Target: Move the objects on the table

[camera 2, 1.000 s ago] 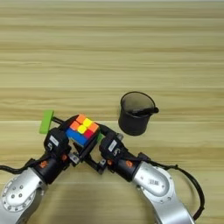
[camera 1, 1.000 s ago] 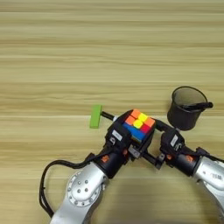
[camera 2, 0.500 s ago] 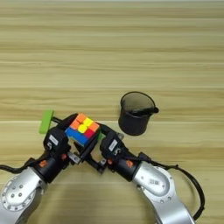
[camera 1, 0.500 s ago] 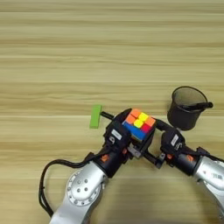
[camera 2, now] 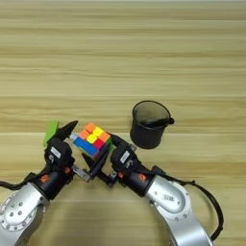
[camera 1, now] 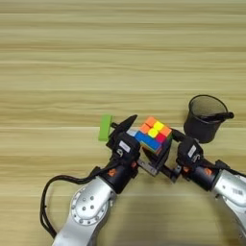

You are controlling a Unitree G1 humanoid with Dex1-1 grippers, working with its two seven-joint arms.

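The puzzle cube (camera 1: 153, 135) is nearest, above the table (camera 1: 72, 57), held from one side: the left hand (camera 1: 136, 144) is open, the right hand (camera 1: 169, 153) grips its right. No writing is readable. Just left of the left hand lies a green block (camera 1: 104, 127). Beyond the right hand stands a black mesh cup (camera 1: 204, 118), a marker (camera 1: 216, 116) across its rim.

No text, label, brand, number or sign can be read on anything here

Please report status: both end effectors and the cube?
Left end effector and right end effector flank cube. Grip unclear. Cup right; green block left.
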